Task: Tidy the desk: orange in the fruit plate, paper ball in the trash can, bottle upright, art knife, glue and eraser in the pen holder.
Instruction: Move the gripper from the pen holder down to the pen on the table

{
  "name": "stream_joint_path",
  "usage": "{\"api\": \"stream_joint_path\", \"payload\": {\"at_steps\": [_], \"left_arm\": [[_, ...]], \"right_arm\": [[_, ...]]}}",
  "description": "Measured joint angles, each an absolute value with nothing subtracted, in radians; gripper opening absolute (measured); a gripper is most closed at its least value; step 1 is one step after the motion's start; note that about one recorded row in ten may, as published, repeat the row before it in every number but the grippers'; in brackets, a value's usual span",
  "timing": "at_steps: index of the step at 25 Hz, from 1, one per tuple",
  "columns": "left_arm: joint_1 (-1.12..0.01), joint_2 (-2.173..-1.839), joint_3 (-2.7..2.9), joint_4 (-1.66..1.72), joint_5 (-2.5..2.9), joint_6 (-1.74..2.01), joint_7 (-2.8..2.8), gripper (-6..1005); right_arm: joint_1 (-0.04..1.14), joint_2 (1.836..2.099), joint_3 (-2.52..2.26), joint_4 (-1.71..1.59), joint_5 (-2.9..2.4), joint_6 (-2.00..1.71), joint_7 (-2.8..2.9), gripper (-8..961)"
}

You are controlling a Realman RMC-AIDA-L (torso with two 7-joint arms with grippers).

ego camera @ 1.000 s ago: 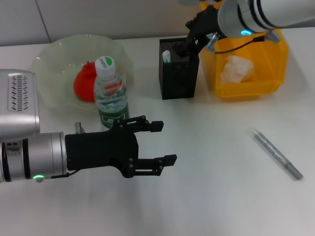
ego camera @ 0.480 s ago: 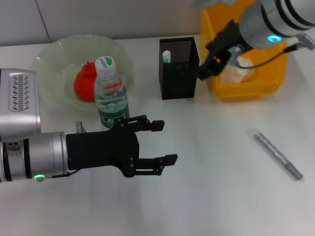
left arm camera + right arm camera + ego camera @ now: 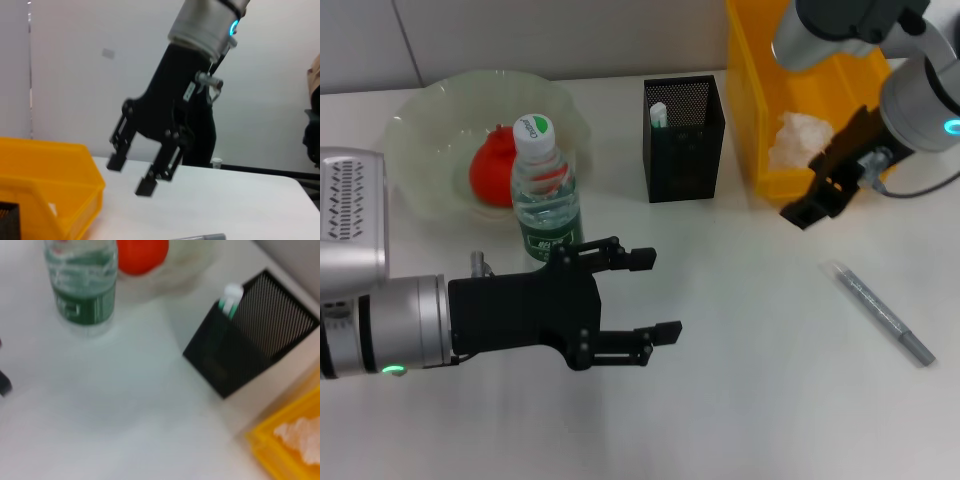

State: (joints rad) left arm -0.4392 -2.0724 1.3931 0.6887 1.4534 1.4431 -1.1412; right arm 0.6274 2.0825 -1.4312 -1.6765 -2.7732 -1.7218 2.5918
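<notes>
The orange (image 3: 492, 170) lies in the pale green fruit plate (image 3: 420, 112). The bottle (image 3: 546, 190) stands upright in front of the plate. The black mesh pen holder (image 3: 684, 150) holds a white-and-green glue stick (image 3: 658, 113). The paper ball (image 3: 802, 138) lies in the yellow trash can (image 3: 840, 90). The grey art knife (image 3: 883, 312) lies on the table at the right. My right gripper (image 3: 800, 215) hovers open and empty in front of the trash can, above and behind the knife; it also shows in the left wrist view (image 3: 130, 175). My left gripper (image 3: 645, 295) is open and empty, near the bottle. The eraser is hidden.
The right wrist view shows the bottle (image 3: 82, 285), the orange (image 3: 142, 252), the pen holder (image 3: 250, 335) and a corner of the trash can (image 3: 285, 445). The white table (image 3: 740, 400) spreads bare in front.
My right gripper has moved from over the pen holder to the right and toward me, now in front of the trash can. The left arm has not moved.
</notes>
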Motion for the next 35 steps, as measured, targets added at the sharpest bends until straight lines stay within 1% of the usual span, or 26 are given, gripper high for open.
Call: {"api": "stream_joint_path", "payload": {"at_steps": [13, 25, 35], "left_arm": [[-0.427, -2.071, 1.393, 0.687, 1.442, 1.56, -1.102, 808], [-0.431, -2.071, 1.401, 0.687, 1.442, 1.563, -1.101, 808], [-0.429, -2.071, 1.401, 0.687, 1.442, 1.564, -1.101, 808]], "right_arm": [[0.583, 2.082, -1.409, -1.602, -2.781, -1.798, 2.563, 622], [0.582, 2.078, -1.276, -1.565, -2.775, -1.828, 2.526, 624], [0.582, 2.074, -1.195, -1.45, -2.787, -1.79, 2.505, 623]]}}
